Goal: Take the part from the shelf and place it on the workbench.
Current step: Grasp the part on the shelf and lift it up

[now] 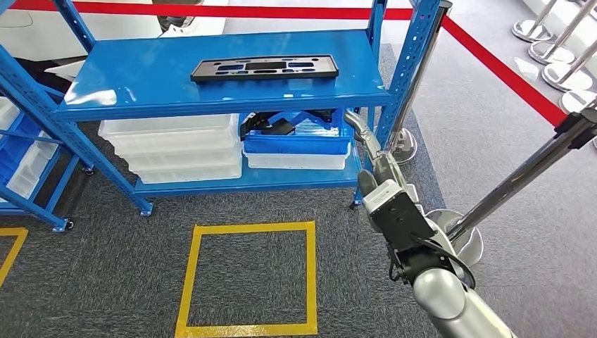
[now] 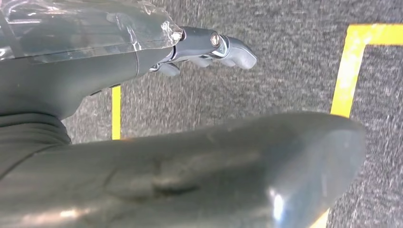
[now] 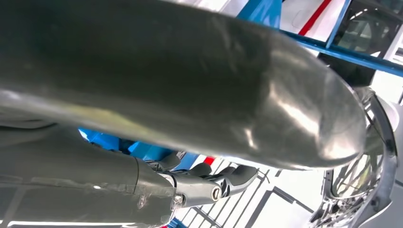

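Black flat part point(image 1: 265, 68) with oblong cut-outs lying flat on the top board of the blue shelf point(image 1: 141, 91), right of the board's middle, long side running left to right, touched by nothing. Beneath, on the lower board: stack of clear plastic bins point(image 1: 172, 148) at left, blue bin point(image 1: 296, 144) on a clear one at right, dark pieces inside the blue bin. More blue racking with clear bins at far left edge.

Right robot hand point(image 1: 362, 134) raised in front of the shelf's right post, level with the lower bins, well below and right of the part; fingers extended, slightly curved, holding nothing. Silver arm rising to it from the near right corner. Left robot hand point(image 2: 209, 47) hanging over grey carpet, fingers apart from the thumb, holding nothing.

Yellow tape square point(image 1: 250, 278) on the carpet near the shelf. Red barrier tape point(image 1: 493, 63) and chrome stanchion bases point(image 1: 549, 49) at far right.
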You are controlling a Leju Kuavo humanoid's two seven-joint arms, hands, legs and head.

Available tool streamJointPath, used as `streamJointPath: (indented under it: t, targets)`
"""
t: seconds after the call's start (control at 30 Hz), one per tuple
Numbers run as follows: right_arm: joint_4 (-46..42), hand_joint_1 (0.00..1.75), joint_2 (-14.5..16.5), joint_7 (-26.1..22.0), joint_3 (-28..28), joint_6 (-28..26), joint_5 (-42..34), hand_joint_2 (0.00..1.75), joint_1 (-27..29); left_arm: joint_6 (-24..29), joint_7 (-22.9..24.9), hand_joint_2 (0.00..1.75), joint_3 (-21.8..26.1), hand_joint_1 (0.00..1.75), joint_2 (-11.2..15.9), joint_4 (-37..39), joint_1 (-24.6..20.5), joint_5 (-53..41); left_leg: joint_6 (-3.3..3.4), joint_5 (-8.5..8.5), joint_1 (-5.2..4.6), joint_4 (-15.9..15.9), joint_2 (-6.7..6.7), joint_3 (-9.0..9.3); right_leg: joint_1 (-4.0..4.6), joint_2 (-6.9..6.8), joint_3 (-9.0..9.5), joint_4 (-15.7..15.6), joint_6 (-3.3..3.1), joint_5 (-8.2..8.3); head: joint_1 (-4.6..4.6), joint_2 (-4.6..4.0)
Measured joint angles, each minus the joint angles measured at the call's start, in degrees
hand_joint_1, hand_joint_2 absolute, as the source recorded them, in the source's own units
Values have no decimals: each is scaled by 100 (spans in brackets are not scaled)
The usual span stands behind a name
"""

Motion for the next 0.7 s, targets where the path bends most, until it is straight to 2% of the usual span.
streamJointPath:
  t: [0.07, 0.13, 0.17, 0.2, 0.23, 0.3, 0.33, 0.37, 0.47, 0.53, 0.57, 0.63, 0.67, 0.7]
  targets:
    - [-9, 0, -2, 0, 0, -8, -12, 0, -17, -3, -7, 0, 0, 0, -3, 3, -9, -1, -56, -220, 9, 417, 4, -169, -35, -19, 74, -60, -50, -6, -60, 0]
    - [-10, 0, -5, 0, 0, -16, -25, 0, -28, -5, -12, 0, 0, 0, -3, 5, -5, -2, -100, -509, 29, 1158, 7, -573, -36, -32, 115, -68, -82, -39, -139, -1]
    - [-10, 0, -6, 1, 0, -18, -32, 0, -27, -5, -13, 0, 0, 0, -2, 5, 4, -2, -116, -565, 40, 1437, 7, -752, -37, -33, 132, -68, -88, -58, -167, -1]
    - [-10, 0, -9, 1, 0, -20, -40, 0, -26, -7, -15, 0, 1, 0, -2, 5, 13, -4, -129, -507, 51, 1531, 7, -846, -40, -29, 155, -67, -85, -79, -187, -1]
    - [-10, 0, -12, 1, 0, -23, -49, 0, -26, -9, -16, 0, 0, 0, -2, 5, 18, -6, -136, -340, 63, 1405, 7, -831, -45, -24, 187, -66, -74, -104, -210, -1]
    - [-10, 0, -18, 0, 0, -33, -62, 0, -28, -14, -25, 0, 0, 0, -2, 5, 20, -13, -136, 126, 85, 699, 5, -566, -53, -16, 271, -61, -29, -169, -260, -1]
    - [-10, 0, -21, 1, 0, -40, -67, 0, -32, -16, -31, 0, -1, 0, -2, 6, 18, -18, -125, 270, 80, 356, 2, -433, -48, -9, 295, -48, 4, -202, -290, -1]
    - [-10, 0, -24, 0, 0, -45, -69, 0, -37, -18, -37, 0, -1, 0, -2, 7, 18, -22, -106, 336, 74, 135, 0, -352, -41, -3, 304, -42, 39, -224, -308, -1]
    - [-12, 0, -27, -1, 0, -54, -72, 0, -48, -21, -48, 0, -1, 0, -2, 7, 31, -31, -1, 297, 49, 19, -1, -325, -35, 8, 310, -65, 139, -255, -278, 0]
    - [-15, 0, -36, -3, 0, -58, -69, 0, -58, -26, -55, 0, -1, 0, -2, 7, 34, -34, 79, 289, 57, -24, 3, -281, -47, -5, 276, 86, 198, -364, -234, 0]
    - [-18, 0, -42, -4, 0, -60, -67, 0, -64, -28, -57, 0, -1, 0, -2, 7, 29, -36, 113, 283, 64, -43, 7, -255, -48, -12, 165, 333, 218, -491, -203, 0]
    - [-19, 0, -57, -4, 0, -62, -66, 0, -67, -30, -62, 0, -1, 0, -2, 7, 22, -38, 164, 254, 52, -51, 10, -222, -47, -21, -263, 1121, 234, -799, -117, 0]
    - [-19, 0, -65, -3, 1, -64, -66, 0, -62, -30, -63, 0, -1, 0, -2, 7, 21, -39, 181, 236, 40, -50, 10, -205, -45, -21, -487, 1479, 235, -891, -83, 0]
    - [-19, 0, -71, -3, 1, -66, -66, 0, -57, -31, -64, 0, -1, 0, -2, 7, 23, -39, 194, 216, 26, -49, 8, -180, -44, -21, -632, 1654, 226, -864, -55, 0]
